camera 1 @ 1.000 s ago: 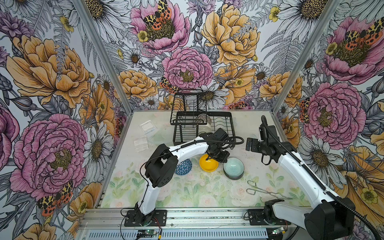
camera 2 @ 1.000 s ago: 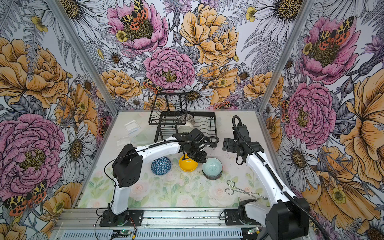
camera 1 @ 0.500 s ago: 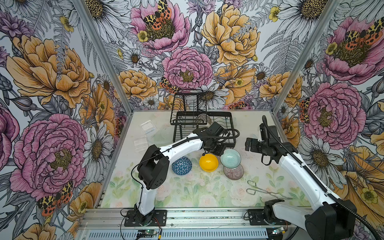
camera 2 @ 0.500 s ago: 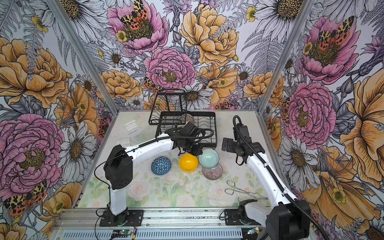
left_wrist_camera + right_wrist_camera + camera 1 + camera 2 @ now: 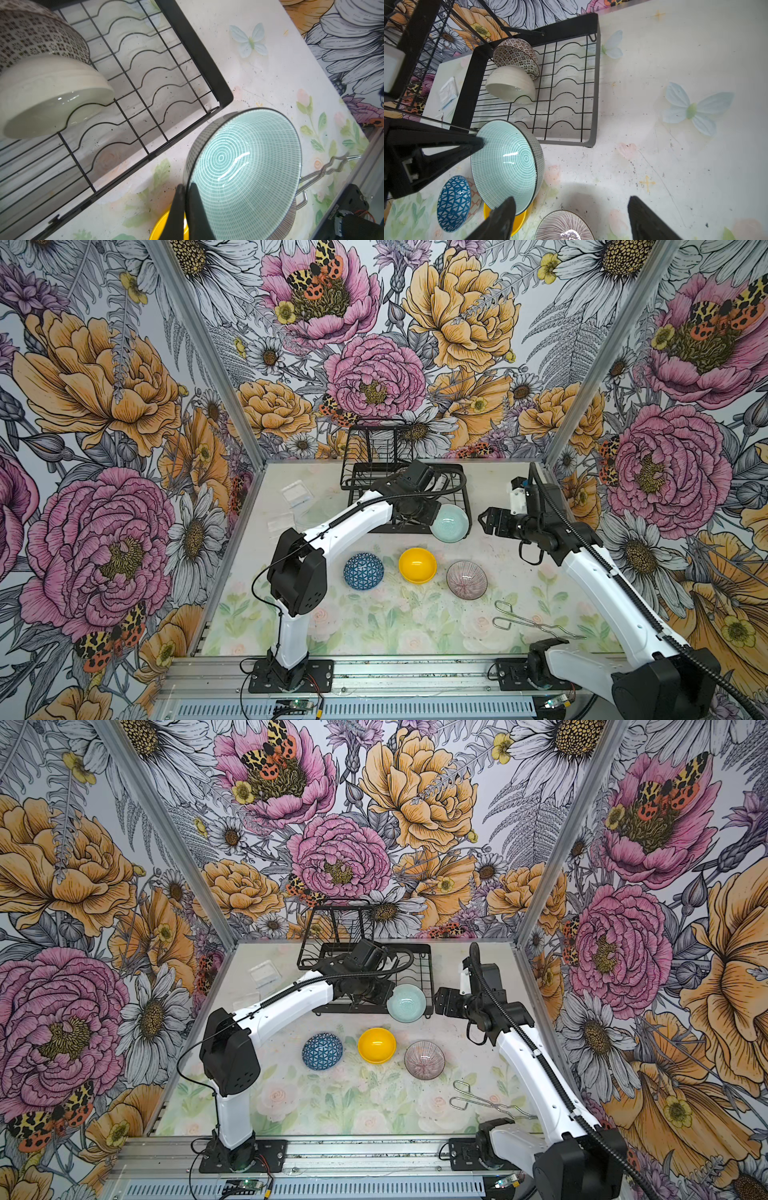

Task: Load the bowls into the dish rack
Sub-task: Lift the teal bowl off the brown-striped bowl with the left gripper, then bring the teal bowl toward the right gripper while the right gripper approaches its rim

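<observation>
My left gripper [image 5: 186, 188] is shut on the rim of the pale teal spiral bowl [image 5: 449, 523], one finger inside and one outside. The bowl hangs tilted on edge at the near right corner of the black wire dish rack [image 5: 464, 489]. A mosaic bowl [image 5: 517, 55] and a cream bowl [image 5: 510, 86] lean in the rack's slots. On the table in front lie the blue triangle bowl [image 5: 363, 571], the yellow bowl [image 5: 417, 565] and the mauve lined bowl [image 5: 466, 579]. Just right of the teal bowl my right gripper [image 5: 484, 522] stands open, holding nothing.
Metal wire tongs [image 5: 528, 620] lie near the front right, by the right arm's base. Clear plastic pieces [image 5: 296, 492] rest on the table left of the rack. The rack's raised upper basket [image 5: 380, 443] stands at the back wall.
The left gripper has lifted the teal bowl off the mauve bowl and carried it back toward the rack's near right corner, tilting it. The right arm has risen a little and turned its gripper.
</observation>
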